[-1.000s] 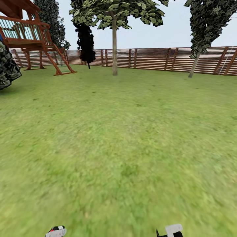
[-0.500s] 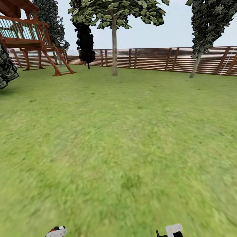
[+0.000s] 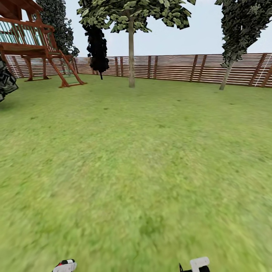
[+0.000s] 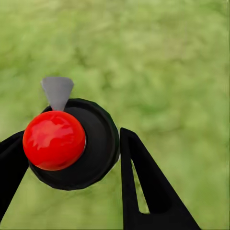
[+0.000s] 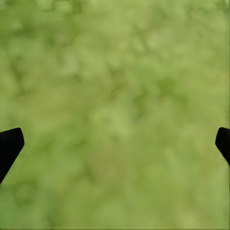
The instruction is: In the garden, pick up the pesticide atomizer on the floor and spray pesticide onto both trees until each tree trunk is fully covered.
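No readable labels or writing are seen. Left to right in the head view: a wooden play structure [image 3: 36, 49] is seen further left than 1.0 s ago, then a tree [image 3: 131, 49] by the fence [image 3: 181, 68], and a second tree [image 3: 236, 41], probably leaning. The pesticide atomizer [image 4: 72, 143] is clamped between the left gripper [image 4: 67, 158] fingers. The right gripper [image 5: 115, 143] is held wide apart, empty, over lawn [image 3: 136, 170].
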